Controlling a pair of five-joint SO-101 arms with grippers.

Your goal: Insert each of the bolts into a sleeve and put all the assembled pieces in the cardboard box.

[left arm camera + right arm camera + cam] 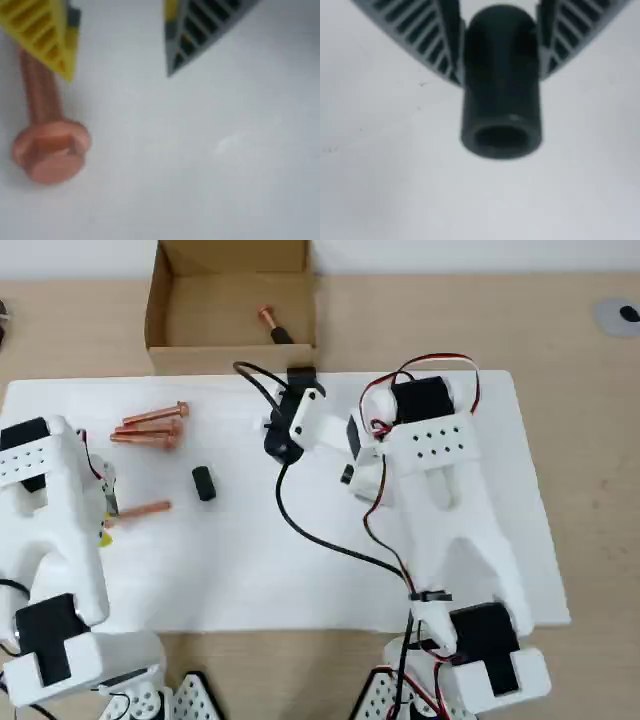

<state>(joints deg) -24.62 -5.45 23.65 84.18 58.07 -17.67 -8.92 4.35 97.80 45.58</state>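
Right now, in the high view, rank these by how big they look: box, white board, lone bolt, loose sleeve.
1. white board
2. box
3. lone bolt
4. loose sleeve, shorter than the bolt

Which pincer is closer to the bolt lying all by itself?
Left. The left pincer is right at the lone bolt, one finger at its shank. The right pincer is farther off, gripping a black sleeve.

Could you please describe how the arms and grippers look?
The left arm and right arm are white shells with black motors and hole-dotted panels. The right one trails black and red cables. The left gripper has one yellow and one dark ribbed finger; the right gripper's are both dark grey.
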